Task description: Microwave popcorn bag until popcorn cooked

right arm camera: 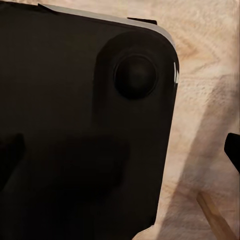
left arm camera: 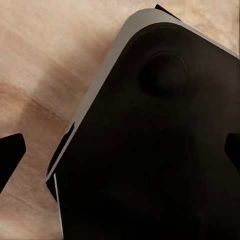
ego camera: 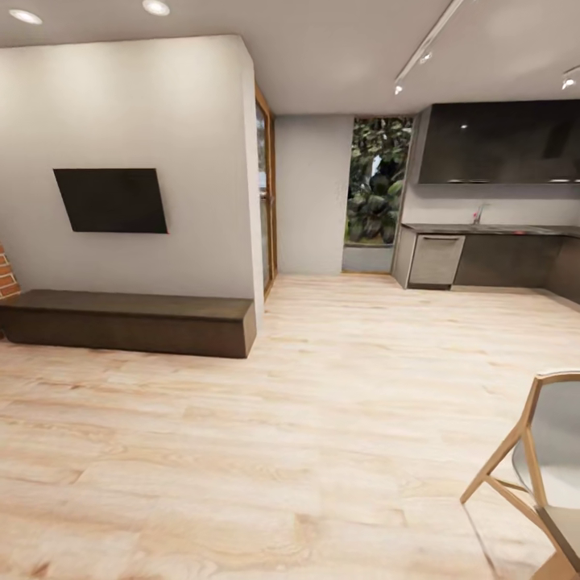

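Countertop desk (ego camera: 491, 229) far across the wooden floor (ego camera: 322, 419), at right by the kitchen wall.
Both grippers' fingertips sit spread at wrist-view edges over the robot's dark base (left arm camera: 150, 160), holding nothing.

The head camera looks level across the wooden floor (ego camera: 322, 419) toward the far kitchen counter (ego camera: 491, 229); both wrist cameras face down, close over the robot's dark base (left arm camera: 150, 160) and that same floor.
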### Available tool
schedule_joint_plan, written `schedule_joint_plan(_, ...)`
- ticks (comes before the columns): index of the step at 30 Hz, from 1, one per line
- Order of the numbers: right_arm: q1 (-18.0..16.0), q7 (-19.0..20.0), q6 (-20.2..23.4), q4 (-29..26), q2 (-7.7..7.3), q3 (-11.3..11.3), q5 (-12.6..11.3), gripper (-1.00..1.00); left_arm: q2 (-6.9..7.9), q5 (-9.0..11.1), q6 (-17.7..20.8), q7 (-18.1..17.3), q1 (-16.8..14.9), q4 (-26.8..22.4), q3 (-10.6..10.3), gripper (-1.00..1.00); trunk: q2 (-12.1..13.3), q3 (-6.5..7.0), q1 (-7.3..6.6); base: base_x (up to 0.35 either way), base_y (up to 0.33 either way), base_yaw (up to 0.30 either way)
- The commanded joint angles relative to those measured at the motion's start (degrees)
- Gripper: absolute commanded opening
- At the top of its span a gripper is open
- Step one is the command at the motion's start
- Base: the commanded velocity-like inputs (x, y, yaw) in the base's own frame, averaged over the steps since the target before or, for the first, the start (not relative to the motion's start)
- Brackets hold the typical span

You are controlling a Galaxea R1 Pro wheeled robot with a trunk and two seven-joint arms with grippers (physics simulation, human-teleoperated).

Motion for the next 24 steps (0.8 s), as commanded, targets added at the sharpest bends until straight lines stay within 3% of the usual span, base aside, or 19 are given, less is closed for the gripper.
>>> schedule_joint_plan(1,0.0,0.0,-0.1,0.0,-0.06,0.0,0.6,1.0,0.03,0.0,0.1,0.2,0.0,-0.1,0.1,1.0,0.0,-0.05,0.03,0.341,0.0,0.0)
schedule_joint_plan(17,0.0,0.0,-0.1,0.0,-0.18,0.1,0.6,1.0,-0.09,0.0,0.4,0.1,0.0,-0.1,0.1,1.0,0.0,-0.05,0.03,0.341,0.0,0.0)
schedule_joint_plan(24,0.0,0.0,-0.1,0.0,-0.14,-0.1,0.6,1.0,-0.11,-0.1,3.7,-0.1,0.0,-0.5,0.1,1.0,0.0,-0.05,0.03,0.341,0.0,0.0)
